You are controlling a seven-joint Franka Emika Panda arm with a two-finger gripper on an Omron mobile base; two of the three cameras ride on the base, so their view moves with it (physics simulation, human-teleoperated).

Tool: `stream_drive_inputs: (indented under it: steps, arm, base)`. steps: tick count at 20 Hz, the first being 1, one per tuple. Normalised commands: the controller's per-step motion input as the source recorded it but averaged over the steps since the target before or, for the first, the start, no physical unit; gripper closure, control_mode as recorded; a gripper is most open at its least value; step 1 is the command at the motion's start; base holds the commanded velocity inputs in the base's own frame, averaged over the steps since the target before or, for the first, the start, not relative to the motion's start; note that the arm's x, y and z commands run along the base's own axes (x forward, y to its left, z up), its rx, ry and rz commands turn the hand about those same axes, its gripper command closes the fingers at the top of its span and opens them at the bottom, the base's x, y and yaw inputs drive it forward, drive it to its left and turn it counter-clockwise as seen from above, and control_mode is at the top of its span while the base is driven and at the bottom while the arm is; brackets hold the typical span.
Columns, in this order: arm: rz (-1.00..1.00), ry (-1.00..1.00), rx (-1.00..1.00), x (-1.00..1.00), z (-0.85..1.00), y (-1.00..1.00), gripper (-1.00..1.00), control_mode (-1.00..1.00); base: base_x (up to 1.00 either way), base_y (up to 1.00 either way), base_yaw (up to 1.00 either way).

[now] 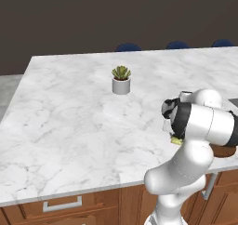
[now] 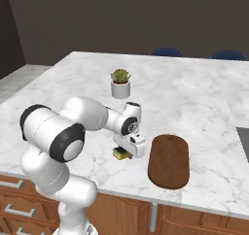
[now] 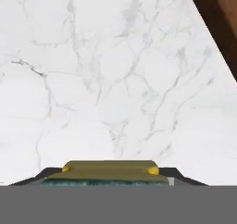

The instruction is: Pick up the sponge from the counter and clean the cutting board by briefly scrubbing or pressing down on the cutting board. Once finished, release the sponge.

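Yellow sponge (image 3: 110,170) is clamped in the gripper (image 2: 127,151) on the counter (image 2: 194,103); cutting board (image 2: 168,161) just beside.

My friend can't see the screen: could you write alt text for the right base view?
A white robot arm's gripper is shut on a small yellow-and-green sponge on a white marble counter, left of a dark reddish-brown wooden cutting board. A small potted succulent stands behind.

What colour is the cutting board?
Dark reddish-brown wood; the cutting board shows best in the right base view.
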Motion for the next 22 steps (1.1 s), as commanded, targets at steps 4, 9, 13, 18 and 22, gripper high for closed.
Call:
stream_drive_inputs:
  steps: [4, 9, 13, 18, 22]
  arm:
    - [0.0, -0.05, -0.04, 0.11, 0.0, 0.41, 1.0, -1.0]
    - [0.0, -0.01, -0.02, 0.48, 0.0, 0.41, 1.0, -1.0]
    - [0.0, 0.0, -0.02, 0.53, -0.05, 0.34, -1.0, -1.0]
    - [0.0, 0.0, 0.0, 0.44, -0.03, 0.23, -1.0, -1.0]
    - [0.0, 0.0, 0.0, 0.11, 0.0, 0.05, -1.0, -1.0]
  base:
    - [0.0, 0.0, 0.0]
    - [0.0, 0.0, 0.0]
    - [0.0, 0.0, 0.0]
    - [0.0, 0.0, 0.0]
    - [0.0, 0.0, 0.0]
